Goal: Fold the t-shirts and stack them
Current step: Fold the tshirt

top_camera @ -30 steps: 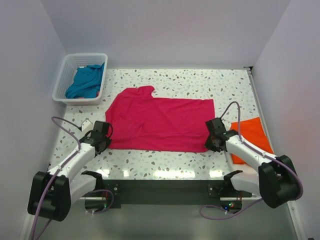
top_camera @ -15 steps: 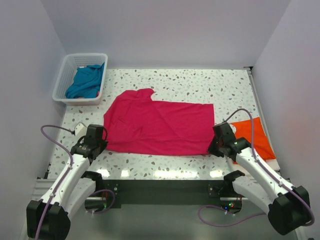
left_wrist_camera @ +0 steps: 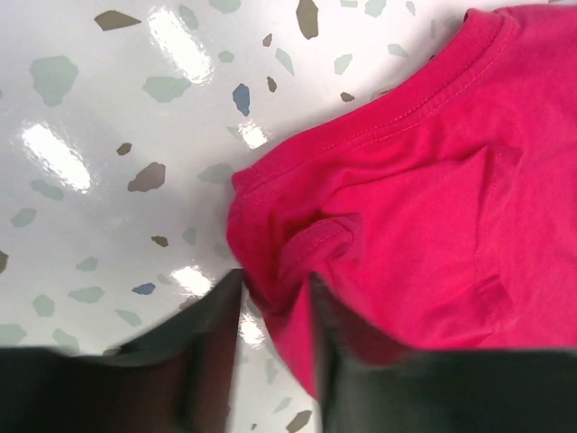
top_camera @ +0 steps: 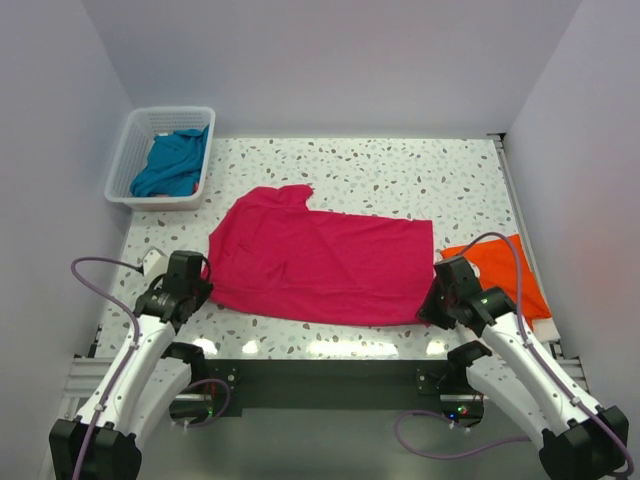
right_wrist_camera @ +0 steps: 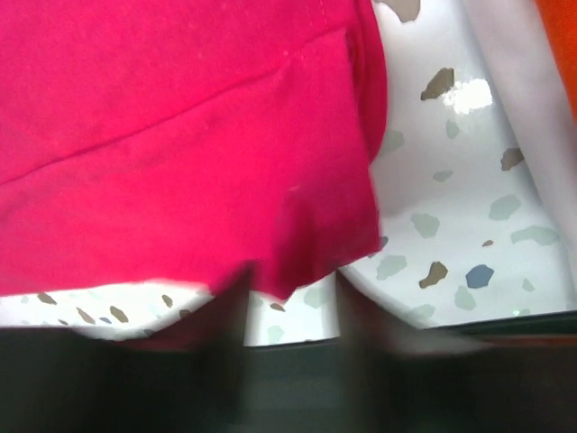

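Note:
The crimson-pink t-shirt (top_camera: 320, 262) lies spread flat mid-table. My left gripper (top_camera: 192, 290) sits at its near left corner. In the left wrist view the jaws (left_wrist_camera: 270, 338) stand apart, with a bunched fold of the shirt (left_wrist_camera: 406, 198) lying loose between them and table showing beside it. My right gripper (top_camera: 433, 305) is at the near right corner. It is open in the right wrist view (right_wrist_camera: 293, 316), and the hem's tip (right_wrist_camera: 288, 271) rests in the gap. The orange t-shirt (top_camera: 500, 268) lies folded at the right. The teal-blue t-shirt (top_camera: 172, 162) is in the basket.
A white lattice basket (top_camera: 120, 170) stands at the back left. The dark base rail (top_camera: 320, 375) runs along the table's near edge. Walls close in the left, back and right sides. A small white piece (top_camera: 152, 262) is fixed to the left arm.
The right arm drew back toward the near edge, dragging the pink shirt's front hem with it. Both grippers then went from shut on the corners to open, letting the cloth go.

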`<state>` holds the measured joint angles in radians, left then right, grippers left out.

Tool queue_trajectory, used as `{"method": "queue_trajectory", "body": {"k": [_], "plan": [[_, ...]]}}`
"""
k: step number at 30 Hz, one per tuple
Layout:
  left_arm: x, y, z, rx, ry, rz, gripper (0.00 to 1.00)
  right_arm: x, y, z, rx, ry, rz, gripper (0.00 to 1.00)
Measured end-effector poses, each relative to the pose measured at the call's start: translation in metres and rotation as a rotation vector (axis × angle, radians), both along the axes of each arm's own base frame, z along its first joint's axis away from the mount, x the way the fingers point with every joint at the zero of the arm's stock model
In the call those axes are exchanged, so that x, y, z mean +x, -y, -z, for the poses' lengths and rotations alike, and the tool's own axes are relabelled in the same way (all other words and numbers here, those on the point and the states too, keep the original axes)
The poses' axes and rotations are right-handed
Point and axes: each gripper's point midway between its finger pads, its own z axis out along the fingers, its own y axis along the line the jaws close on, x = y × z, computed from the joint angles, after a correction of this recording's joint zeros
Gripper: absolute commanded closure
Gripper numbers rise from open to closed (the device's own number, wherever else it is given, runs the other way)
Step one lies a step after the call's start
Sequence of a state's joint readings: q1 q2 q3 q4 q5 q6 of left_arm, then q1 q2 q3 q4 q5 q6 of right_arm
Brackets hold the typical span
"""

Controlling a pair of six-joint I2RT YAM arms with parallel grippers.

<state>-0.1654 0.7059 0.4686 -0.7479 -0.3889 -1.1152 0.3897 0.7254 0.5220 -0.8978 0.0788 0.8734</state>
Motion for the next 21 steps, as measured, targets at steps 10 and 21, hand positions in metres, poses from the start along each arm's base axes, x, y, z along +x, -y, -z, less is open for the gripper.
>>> {"method": "queue_trajectory", "body": {"k": [10,21], "plan": [[0.018,0.001,-0.035,0.024,0.058,0.038,0.22,0.0,0.002,-0.004,-0.028,-0.021,-0.027,0.09],[0.104,0.038,-0.072,0.084,0.181,0.337,0.25,0.074,-0.023,-0.034,-0.044,0.114,-0.132,0.1]]}}
